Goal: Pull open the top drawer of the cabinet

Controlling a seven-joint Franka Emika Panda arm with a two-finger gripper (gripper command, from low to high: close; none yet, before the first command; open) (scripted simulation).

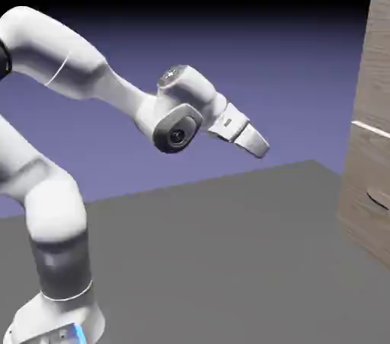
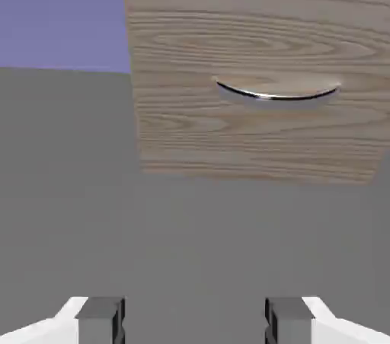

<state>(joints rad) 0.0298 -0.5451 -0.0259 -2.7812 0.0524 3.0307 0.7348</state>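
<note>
And my claw point(image 2: 195, 321) hangs wide open, holding nothing, pointing down and forward above the grey table point(image 1: 221, 259), well apart from the cabinet point(image 1: 373, 76) at the exterior view's right!

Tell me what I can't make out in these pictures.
- Top of the cabinet: cut off by the exterior view's right edge and the hand view's top edge.
- Right end of the curved handle in the exterior view: cut off by the edge.
- Any drawer's inside: hidden behind the fronts.
</note>
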